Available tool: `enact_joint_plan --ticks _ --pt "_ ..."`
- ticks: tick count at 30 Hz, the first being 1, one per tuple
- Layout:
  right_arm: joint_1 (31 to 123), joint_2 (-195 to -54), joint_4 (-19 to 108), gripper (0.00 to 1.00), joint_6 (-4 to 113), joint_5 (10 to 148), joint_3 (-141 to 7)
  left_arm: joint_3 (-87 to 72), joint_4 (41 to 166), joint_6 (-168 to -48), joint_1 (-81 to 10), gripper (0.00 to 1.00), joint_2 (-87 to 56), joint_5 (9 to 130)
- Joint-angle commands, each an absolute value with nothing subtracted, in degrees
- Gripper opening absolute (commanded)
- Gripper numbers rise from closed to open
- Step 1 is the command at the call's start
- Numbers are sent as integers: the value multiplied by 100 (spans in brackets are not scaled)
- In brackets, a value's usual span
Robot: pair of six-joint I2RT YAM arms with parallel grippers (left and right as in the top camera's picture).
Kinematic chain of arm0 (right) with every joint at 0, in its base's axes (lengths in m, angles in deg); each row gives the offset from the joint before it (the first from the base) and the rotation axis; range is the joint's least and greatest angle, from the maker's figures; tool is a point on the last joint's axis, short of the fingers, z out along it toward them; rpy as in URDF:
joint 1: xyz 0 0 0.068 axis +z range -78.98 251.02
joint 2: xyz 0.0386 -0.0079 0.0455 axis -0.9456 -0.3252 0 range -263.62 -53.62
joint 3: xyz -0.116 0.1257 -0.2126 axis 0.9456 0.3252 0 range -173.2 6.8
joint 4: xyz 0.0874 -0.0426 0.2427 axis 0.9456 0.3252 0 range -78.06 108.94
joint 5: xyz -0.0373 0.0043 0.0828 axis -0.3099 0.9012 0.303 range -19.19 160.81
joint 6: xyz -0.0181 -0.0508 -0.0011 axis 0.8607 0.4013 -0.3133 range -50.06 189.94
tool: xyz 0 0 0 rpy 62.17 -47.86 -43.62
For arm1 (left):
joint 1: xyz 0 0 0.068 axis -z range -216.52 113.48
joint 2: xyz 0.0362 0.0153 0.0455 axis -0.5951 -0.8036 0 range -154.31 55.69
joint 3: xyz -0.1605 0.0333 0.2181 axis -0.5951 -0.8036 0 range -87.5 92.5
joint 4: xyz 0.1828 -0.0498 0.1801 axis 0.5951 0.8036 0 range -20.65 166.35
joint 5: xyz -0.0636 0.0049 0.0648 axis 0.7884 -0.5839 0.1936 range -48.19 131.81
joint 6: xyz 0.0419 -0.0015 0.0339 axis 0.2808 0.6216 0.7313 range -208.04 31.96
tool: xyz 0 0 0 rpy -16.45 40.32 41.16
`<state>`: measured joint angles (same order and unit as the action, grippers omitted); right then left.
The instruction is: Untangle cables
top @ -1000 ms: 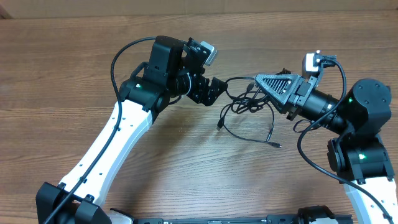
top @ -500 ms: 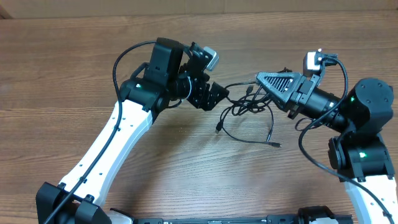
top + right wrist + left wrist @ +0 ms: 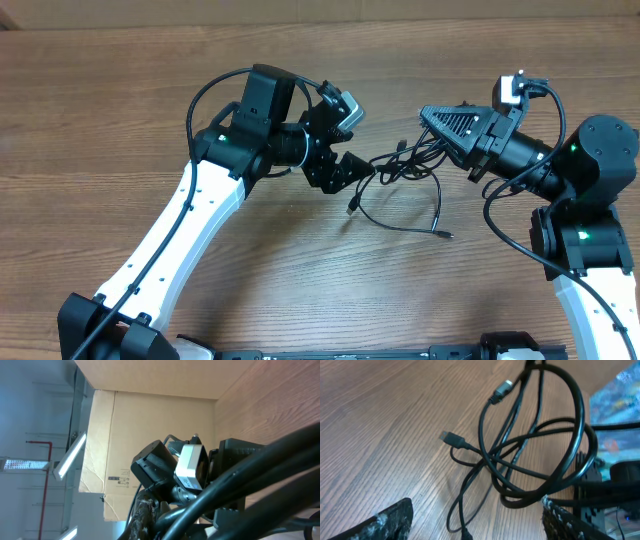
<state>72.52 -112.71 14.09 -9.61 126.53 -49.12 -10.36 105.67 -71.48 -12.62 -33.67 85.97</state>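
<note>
A robotics lab or workshop is suggested: 2 robot arms are mounted at a wood-grain table, backed by cardboard (a strip light beyond).

You'll find no legible text here; in the right wrist view, the brown cardboard box carries small dark printed marks, too small to read.

Several thin black flexible cables hang tangled in overlapping loops from the right gripper, above the brown wooden table; two loose strands trail nearer, ending in small plugs (a black plug, a silvery-tipped plug)
</note>
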Motion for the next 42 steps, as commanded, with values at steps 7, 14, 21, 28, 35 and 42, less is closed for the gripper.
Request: enact_joint_plan --ticks 7,14,21,28,35,42 --pt "7398 -11226 1190 4 -1437 12789 -5104 -1005 10595 -6418 -1247 86 -3238 8730" --pt "7462 -11226 1190 4 -1582 12747 -5104 -1005 10466 -6359 -967 85 -3238 8691" --pt "7420 -11226 1190 4 -1577 12704 -5104 -1005 10598 -6353 -952 85 -3238 8610" --pt "7145 -11226 1195 4 -1562 12642 -5104 -1005 11030 -5821 -956 84 -3236 8488" --pt "7210 -11226 1190 4 -1763 12642 -5104 -1005 10954 -5712 -947 85 -3236 8595" --pt "7549 -11226 906 4 -2012 12642 -5104 -1005 10783 -5721 -943 85 -3238 8689"
